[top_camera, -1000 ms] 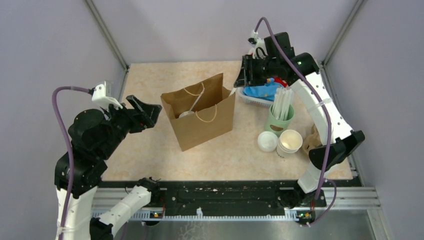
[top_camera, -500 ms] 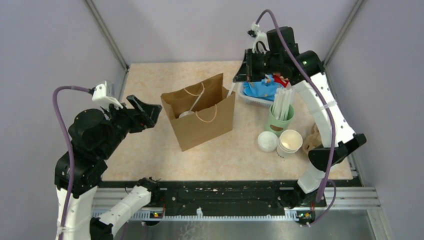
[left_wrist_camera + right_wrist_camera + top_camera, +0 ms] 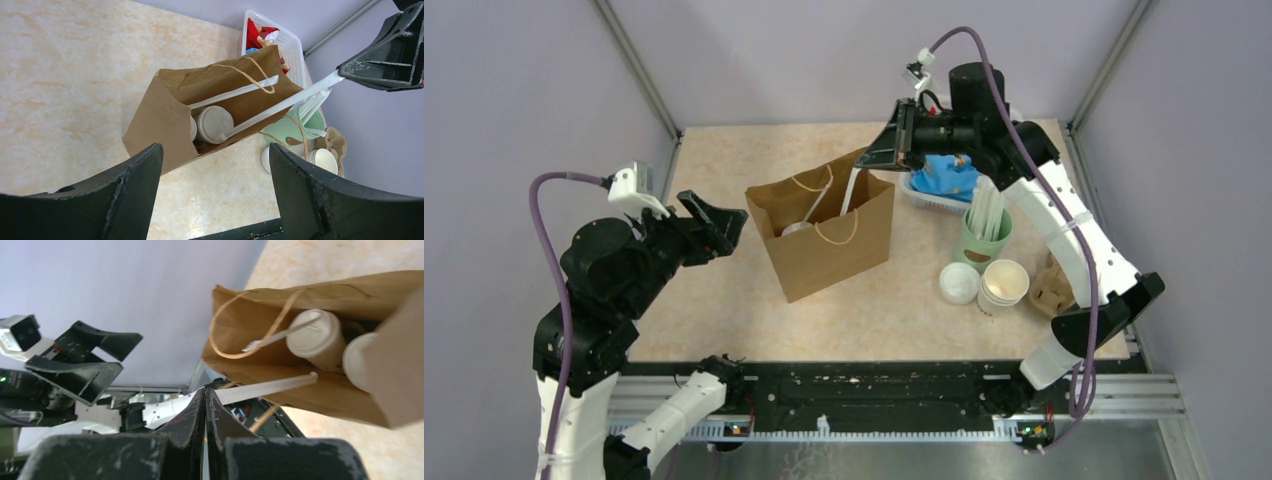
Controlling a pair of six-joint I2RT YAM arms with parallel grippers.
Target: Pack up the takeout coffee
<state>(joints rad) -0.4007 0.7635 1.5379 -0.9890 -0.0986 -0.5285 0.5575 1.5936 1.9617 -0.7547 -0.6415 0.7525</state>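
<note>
Brown kraft-paper carrier bag point(image 3: 829, 250) with twine handles, upright near the middle of the beige marbled tabletop point(image 3: 724, 310), mouth open. Contents: one white lidded paper coffee cup point(image 3: 214, 124) standing on the bag floor, its side lettering hidden; a second lidded white cup point(image 3: 192, 128) close beside it; one white paper-wrapped straw point(image 3: 235, 93) leaning aslant inside, its upper end past the rim. Right gripper point(image 3: 205, 392): fingers pressed together on the top end of a further long white wrapped straw point(image 3: 280, 105), held above the bag's far rim, with the straw's lower end reaching inside to the coffee cup's lid. Left gripper point(image 3: 722, 228): jaws wide apart, holding nothing, hovering just left of the bag and aimed at it. Unpacked stock on the right: pale green cup of wrapped straws point(image 3: 981, 243), stack of lidless white paper cups point(image 3: 1004, 283), loose white round lid point(image 3: 959, 283), white mesh basket of blue and red sachets point(image 3: 924, 192). Status, as judged: the coffee is lidded and bagged, so the main packing looks done. What appears to remain is the release of the held straw into the bag, and perhaps sachets, though nothing shows whether those are required.
</note>
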